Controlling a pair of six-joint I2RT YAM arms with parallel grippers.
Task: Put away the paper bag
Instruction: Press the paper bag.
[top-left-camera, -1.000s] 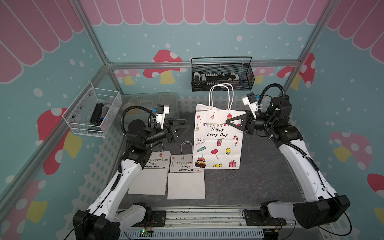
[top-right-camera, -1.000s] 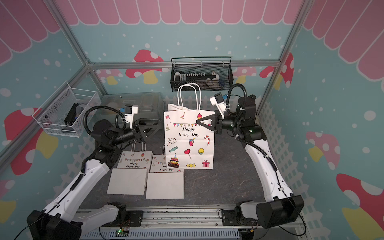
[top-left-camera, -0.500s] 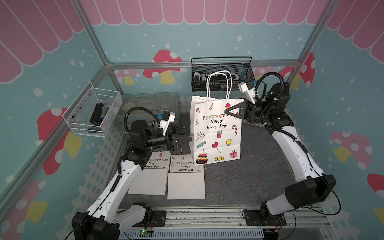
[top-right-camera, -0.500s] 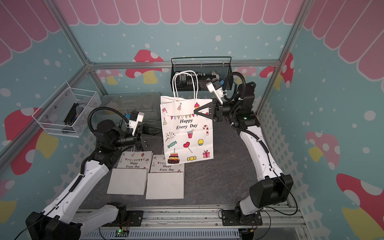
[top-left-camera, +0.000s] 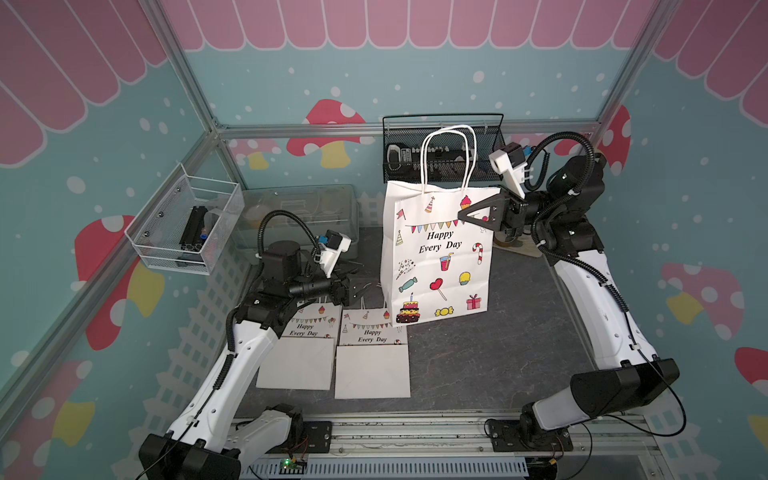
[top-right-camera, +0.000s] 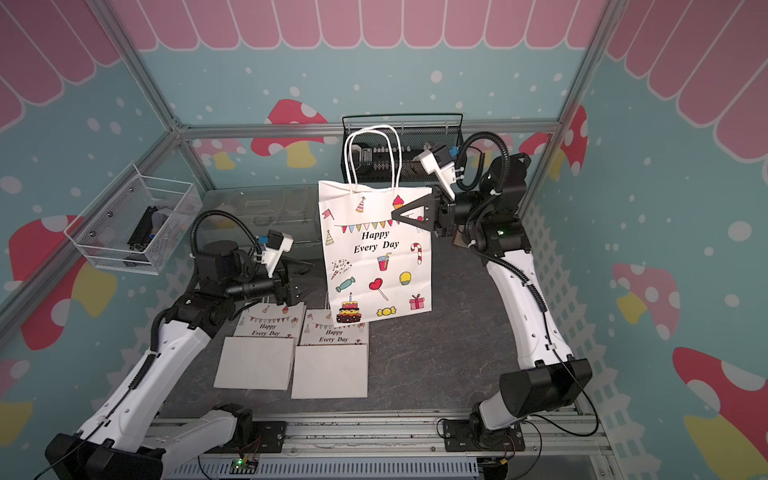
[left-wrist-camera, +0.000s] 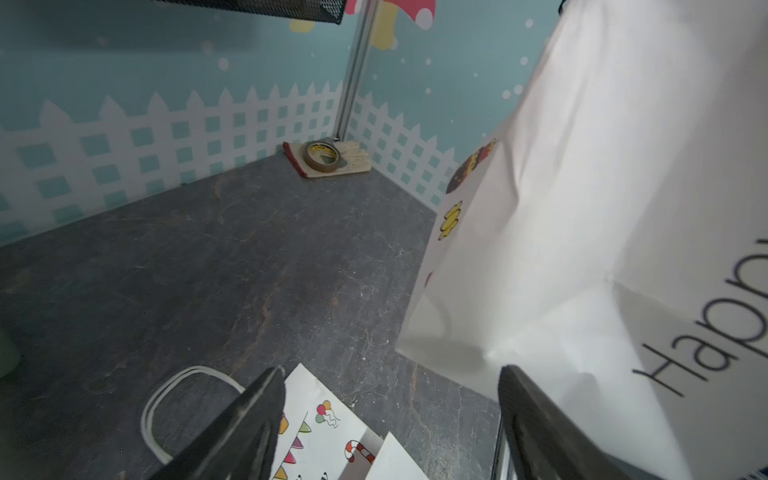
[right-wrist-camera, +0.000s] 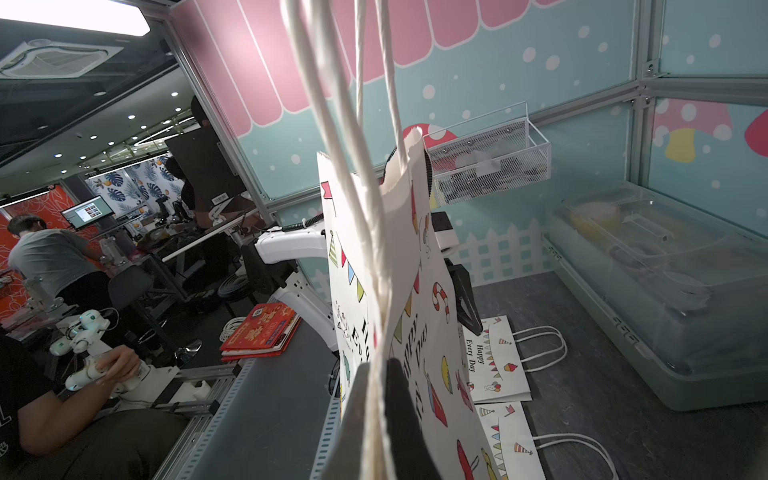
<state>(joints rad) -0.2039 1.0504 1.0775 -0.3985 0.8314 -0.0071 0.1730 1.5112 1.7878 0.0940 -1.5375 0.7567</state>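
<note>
While the right gripper (top-left-camera: 461, 216) clamps a white printed paper bag (top-left-camera: 436, 270) and the left gripper (left-wrist-camera: 391, 376) gapes, teal mushroom-print walls (top-left-camera: 291, 83) enclose the dark grey tabletop (top-left-camera: 498, 353).

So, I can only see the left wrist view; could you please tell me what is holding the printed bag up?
Observer: The right gripper is shut on the paper bag, at its top edge.
Operator: Where are its handles?
Observer: The handles stand upright, seen against the black wire basket in both top views.
Operator: How many folded bags lie flat?
Observer: Two: one folded bag and a second folded bag beside it.
</note>
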